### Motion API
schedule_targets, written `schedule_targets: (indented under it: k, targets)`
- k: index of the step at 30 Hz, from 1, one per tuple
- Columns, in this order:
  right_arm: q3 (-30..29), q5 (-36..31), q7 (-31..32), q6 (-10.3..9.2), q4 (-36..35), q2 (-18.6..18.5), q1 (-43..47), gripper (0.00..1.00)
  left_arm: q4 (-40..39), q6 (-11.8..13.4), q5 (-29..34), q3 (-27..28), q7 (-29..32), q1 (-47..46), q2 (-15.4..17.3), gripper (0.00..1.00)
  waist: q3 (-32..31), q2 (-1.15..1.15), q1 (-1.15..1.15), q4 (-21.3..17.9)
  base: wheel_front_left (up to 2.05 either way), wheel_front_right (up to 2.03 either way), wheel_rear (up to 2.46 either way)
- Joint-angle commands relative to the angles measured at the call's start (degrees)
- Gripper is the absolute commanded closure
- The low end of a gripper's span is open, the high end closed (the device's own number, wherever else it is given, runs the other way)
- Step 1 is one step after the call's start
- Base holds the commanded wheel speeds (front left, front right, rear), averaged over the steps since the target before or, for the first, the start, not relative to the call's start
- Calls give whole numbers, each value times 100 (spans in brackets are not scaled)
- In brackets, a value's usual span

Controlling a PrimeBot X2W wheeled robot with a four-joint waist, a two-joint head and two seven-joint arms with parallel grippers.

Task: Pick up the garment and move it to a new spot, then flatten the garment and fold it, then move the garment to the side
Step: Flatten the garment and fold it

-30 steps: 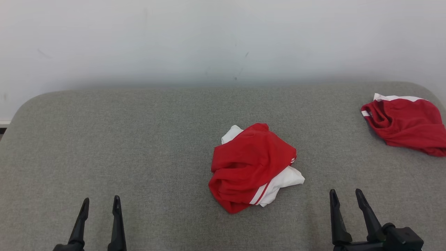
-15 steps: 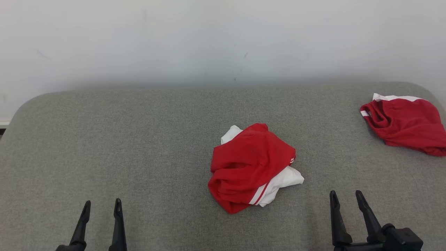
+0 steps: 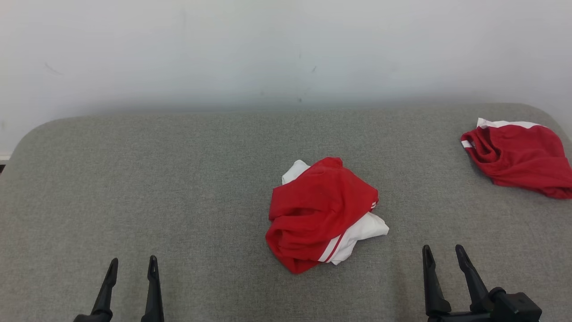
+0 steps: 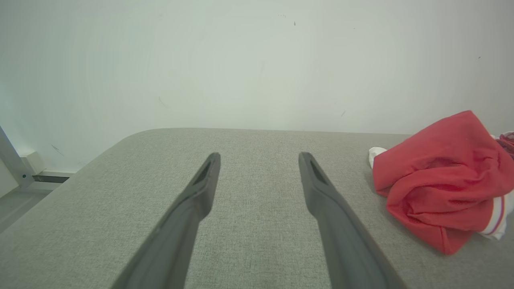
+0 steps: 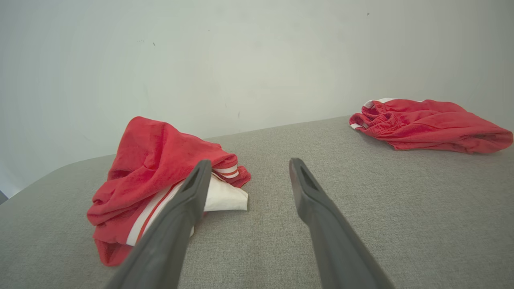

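A crumpled red and white garment [image 3: 321, 214] lies in a heap near the middle of the grey padded surface [image 3: 178, 179]. It also shows in the left wrist view, where the garment [image 4: 441, 180] lies at the right, and in the right wrist view, where the garment [image 5: 156, 176] sits left of the fingers. My left gripper [image 3: 133, 264] stands open at the lower left, well clear of the heap. My right gripper [image 3: 442, 251] stands open at the lower right, a short way right of and nearer than the heap. Nothing is between either pair of fingers.
A second red garment with white trim [image 3: 518, 156] lies at the far right, near the surface's rounded corner; this second garment [image 5: 429, 124] lies flat in the right wrist view. A pale wall [image 3: 286, 49] rises behind the surface. The surface's left edge curves away [image 4: 120, 140].
The left gripper has sunk slightly toward the bottom edge of the head view. The whole picture has shifted a few pixels, so the camera moved a little. The garments lie as before.
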Motion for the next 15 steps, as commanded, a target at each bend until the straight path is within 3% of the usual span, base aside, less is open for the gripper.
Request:
schedule_targets:
  k: [1,15]
  targets:
    - [11,22,1,-15,1,12,13,0,17,4,10,15,-19,16,-11,0,0,0,0,-12,0,0,0]
    - [-4,1,1,-15,-4,12,47,0,-50,28,2,-9,-19,58,-12,0,6,0,0,-33,0,0,0]
